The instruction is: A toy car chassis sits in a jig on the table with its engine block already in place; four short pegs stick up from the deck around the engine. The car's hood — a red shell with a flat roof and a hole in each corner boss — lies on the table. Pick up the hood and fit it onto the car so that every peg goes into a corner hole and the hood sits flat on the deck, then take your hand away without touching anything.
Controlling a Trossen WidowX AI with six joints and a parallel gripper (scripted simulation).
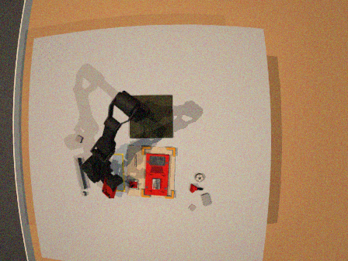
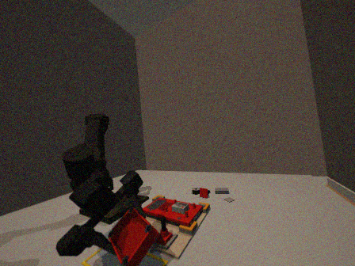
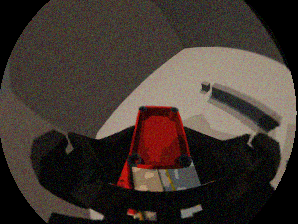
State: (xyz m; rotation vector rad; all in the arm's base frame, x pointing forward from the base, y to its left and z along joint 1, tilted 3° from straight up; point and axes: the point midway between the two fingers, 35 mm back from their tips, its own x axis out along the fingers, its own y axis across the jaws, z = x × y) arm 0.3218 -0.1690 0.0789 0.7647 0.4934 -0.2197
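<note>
Hand (image 1: 110,184) (image 2: 115,243) (image 3: 158,128): pinching red hood (image 1: 109,189) (image 2: 133,237) (image 3: 159,135) | hood's hollow underside: exterior, wrist | silver wheel (image 1: 200,175): top, exterior

Likely a bare workshop or lab corner: plain grey walls (image 2: 230,87) meeting behind a pale table (image 1: 225,97) (image 2: 277,214) (image 3: 165,75), with a black jointed arm (image 1: 105,144) (image 2: 93,190) at centre-left of the top view and, low in the middle, a toy car chassis (image 1: 157,171) (image 2: 174,213) in a jig with orange corners.
</note>
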